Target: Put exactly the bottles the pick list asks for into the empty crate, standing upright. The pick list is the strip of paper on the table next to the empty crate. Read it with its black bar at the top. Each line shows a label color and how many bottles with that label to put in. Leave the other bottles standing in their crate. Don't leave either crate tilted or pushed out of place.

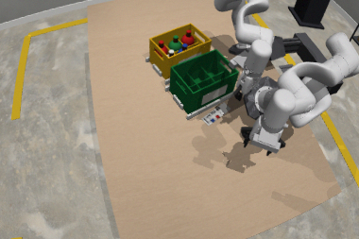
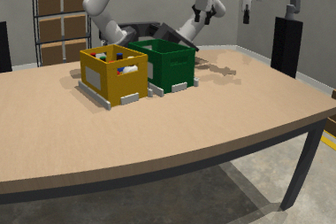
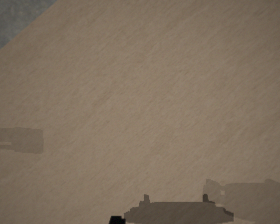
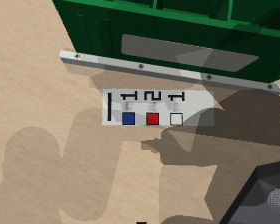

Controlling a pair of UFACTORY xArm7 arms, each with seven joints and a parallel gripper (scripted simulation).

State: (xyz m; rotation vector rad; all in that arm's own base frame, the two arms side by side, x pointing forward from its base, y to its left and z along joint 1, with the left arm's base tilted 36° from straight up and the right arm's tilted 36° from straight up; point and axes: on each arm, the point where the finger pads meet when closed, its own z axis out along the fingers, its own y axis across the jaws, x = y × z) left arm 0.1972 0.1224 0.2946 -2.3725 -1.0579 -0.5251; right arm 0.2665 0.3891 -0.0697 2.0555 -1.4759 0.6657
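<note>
The top view shows the left hand (image 1: pixel 258 149) (image 2: pixel 246 20) fully open, its fingers spread above the surface (image 1: pixel 142 158) (image 2: pixel 212 117) (image 3: pixel 141 100) (image 4: pixel 21 85) with nothing between them. The right hand (image 1: pixel 240 93) (image 2: pixel 202 20) stands partly open, also empty and touching nothing, near the label side of the green crate (image 1: pixel 196 98) (image 2: pixel 177 73) (image 4: pixel 96 37).

Each wrist view catches only a dark scrap of finger at its bottom edge. From above, the right arm covers part of its own hand; in the exterior view the left hand's fingers overlap, edge-on. The lower bodies of the bottles are hidden by the walls of the yellow crate (image 1: pixel 161 60) (image 2: pixel 128 88), so their full count cannot be told.

The pick list (image 1: pixel 214 115) (image 4: pixel 157 107) lies flat just beside the green crate, below the right hand and in its camera's sight: blue 1, red 2, white 1. A shadow crosses its end. The green crate's visible compartments hold no bottles; red, green, blue and white tops show in the yellow crate, beyond the green one and well apart from both hands.
</note>
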